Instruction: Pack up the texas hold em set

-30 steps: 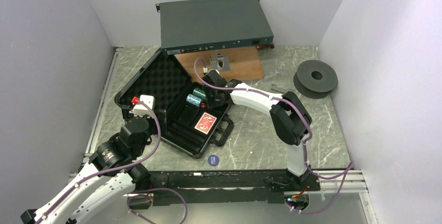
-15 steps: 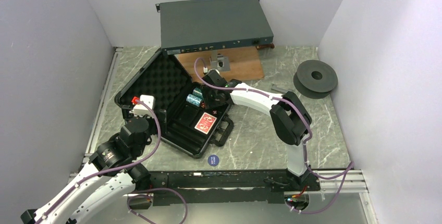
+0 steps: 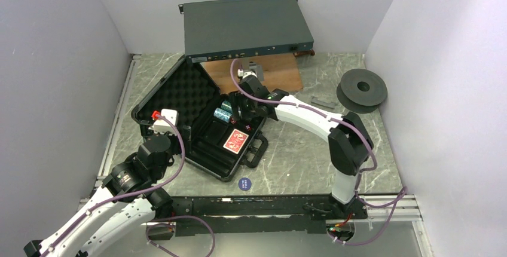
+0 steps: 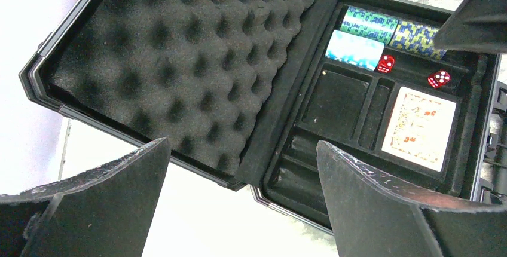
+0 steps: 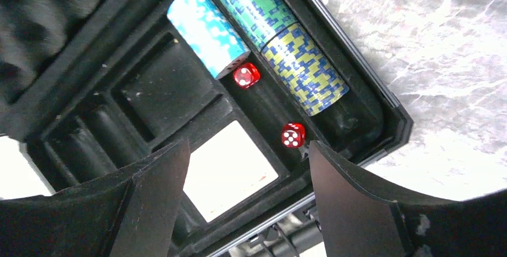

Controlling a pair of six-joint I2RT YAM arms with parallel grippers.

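My right gripper (image 5: 245,155) over the briefcase (image 5: 158,92) — empty
It and my left gripper (image 4: 242,149) gape wide; red dice (image 5: 293,135) lie beside chip stacks (image 5: 206,30).

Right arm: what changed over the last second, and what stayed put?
The right hand opened above the chip stacks and dice in the case, holding nothing now. Its wrist drew back slightly and its elbow swung out to the right. The left hand, case, card deck and blue disc stayed put.
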